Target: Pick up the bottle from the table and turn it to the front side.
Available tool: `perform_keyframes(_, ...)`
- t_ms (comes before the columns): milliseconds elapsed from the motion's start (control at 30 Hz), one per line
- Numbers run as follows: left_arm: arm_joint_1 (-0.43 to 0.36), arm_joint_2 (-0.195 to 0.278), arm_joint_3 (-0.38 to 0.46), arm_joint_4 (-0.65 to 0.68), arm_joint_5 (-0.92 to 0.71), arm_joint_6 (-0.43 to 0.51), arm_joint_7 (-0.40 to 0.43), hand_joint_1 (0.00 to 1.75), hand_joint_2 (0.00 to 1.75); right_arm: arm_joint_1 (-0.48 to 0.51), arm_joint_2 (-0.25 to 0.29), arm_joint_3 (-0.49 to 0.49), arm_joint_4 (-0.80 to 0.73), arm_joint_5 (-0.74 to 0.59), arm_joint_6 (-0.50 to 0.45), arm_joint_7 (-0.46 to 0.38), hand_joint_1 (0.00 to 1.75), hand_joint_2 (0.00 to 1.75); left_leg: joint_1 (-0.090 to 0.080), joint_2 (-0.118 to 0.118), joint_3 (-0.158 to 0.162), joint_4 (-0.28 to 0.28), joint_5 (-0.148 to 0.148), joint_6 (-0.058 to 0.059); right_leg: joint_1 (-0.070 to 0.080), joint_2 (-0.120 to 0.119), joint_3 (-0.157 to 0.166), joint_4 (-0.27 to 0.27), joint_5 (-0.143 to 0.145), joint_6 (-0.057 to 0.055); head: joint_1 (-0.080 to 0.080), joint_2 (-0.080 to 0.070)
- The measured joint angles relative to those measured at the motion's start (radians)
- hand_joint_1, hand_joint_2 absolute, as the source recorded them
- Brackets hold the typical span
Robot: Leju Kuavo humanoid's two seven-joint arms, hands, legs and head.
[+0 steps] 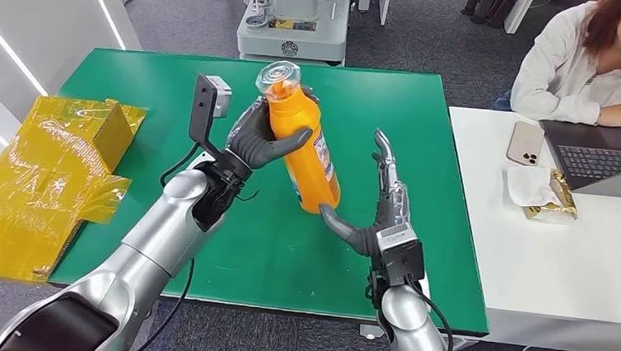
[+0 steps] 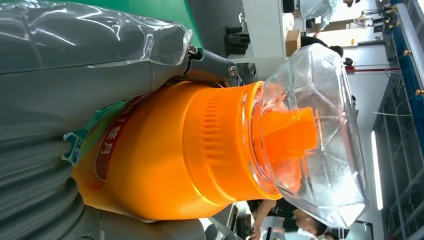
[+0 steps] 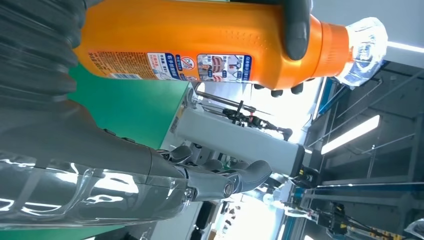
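Rigid, likely slippery orange plastic bottle with clear cap (image 1: 305,146) grasped near the shoulder by left hand (image 1: 254,138); right hand (image 1: 381,209) released beside its base

The left hand (image 1: 258,139) is covering part of the bottle (image 1: 305,146), so the side under its fingers is going unseen. The bottle's label (image 2: 111,140) is running behind the hand in the left wrist view, its print partly hidden. In the right wrist view the bottle's base is being cut off behind the right hand (image 1: 383,209). The person (image 1: 584,58) is being cropped by the frame edge.
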Motion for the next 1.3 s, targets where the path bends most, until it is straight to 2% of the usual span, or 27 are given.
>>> perform_keyframes(233, -0.001, 0.015, 0.012, 0.001, -0.063, 0.068, -0.031, 1.75, 1.75, 0.025, -0.007, 0.018, -0.072, 0.027, 0.001, 0.021, 0.00, 1.75, 0.000, 0.000, 0.000, 0.000, 0.000, 0.000, 0.000, 0.000, 0.000, 0.000, 0.000, 0.000, 0.000, 0.000)
perform_keyframes(467, -0.030, 0.035, 0.021, 0.001, -0.357, 0.256, -0.117, 1.75, 1.75, 0.052, -0.021, 0.045, -0.163, 0.034, 0.007, 0.039, 0.00, 1.75, 0.000, 0.000, 0.000, 0.000, 0.000, 0.000, 0.000, 0.000, 0.000, 0.000, 0.000, 0.000, 0.000, 0.000)
perform_keyframes(867, -0.124, 0.095, 0.021, -0.019, -0.684, 0.390, -0.096, 1.75, 1.75, 0.107, -0.042, 0.056, -0.274, 0.049, 0.023, 0.053, 0.00, 1.75, 0.000, 0.000, 0.000, 0.000, 0.000, 0.000, 0.000, 0.000, 0.000, 0.000, 0.000, 0.000, 0.000, 0.000)
perform_keyframes(1100, -0.148, 0.139, 0.021, -0.001, -0.860, 0.524, -0.132, 1.75, 1.75, 0.129, -0.049, 0.055, -0.280, 0.047, 0.034, 0.032, 0.00, 1.75, 0.000, 0.000, 0.000, 0.000, 0.000, 0.000, 0.000, 0.000, 0.000, 0.000, 0.000, 0.000, 0.000, 0.000)
perform_keyframes(1300, -0.161, 0.168, 0.013, 0.018, -1.024, 0.647, -0.094, 1.75, 1.75, 0.129, -0.057, 0.055, -0.281, 0.027, 0.035, 0.031, 0.00, 1.75, 0.000, 0.000, 0.000, 0.000, 0.000, 0.000, 0.000, 0.000, 0.000, 0.000, 0.000, 0.000, 0.000, 0.000)
